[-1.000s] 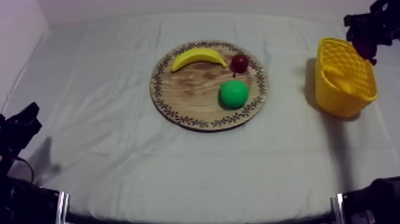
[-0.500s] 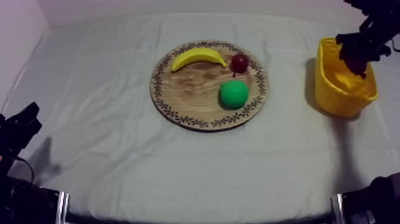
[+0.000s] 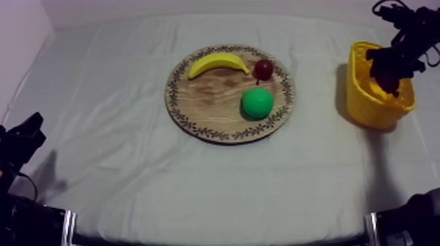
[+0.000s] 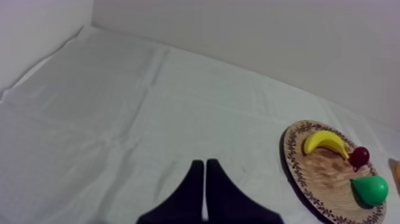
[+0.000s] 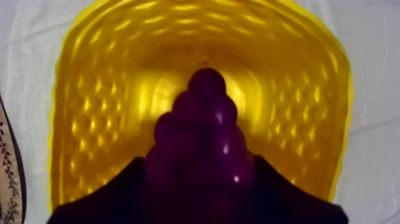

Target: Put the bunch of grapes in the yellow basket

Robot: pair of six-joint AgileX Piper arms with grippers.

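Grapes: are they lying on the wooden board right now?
No, the bunch of grapes is held in the right gripper over the yellow basket, away from the wooden board.

The right arm is hanging extended, jaws clamping the bunch of grapes. The left arm is sitting low, jaws together.

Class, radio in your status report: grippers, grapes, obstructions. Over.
Left gripper shut, idle over cloth. Right gripper shut on purple bunch of grapes above yellow latticed basket. Nothing between.
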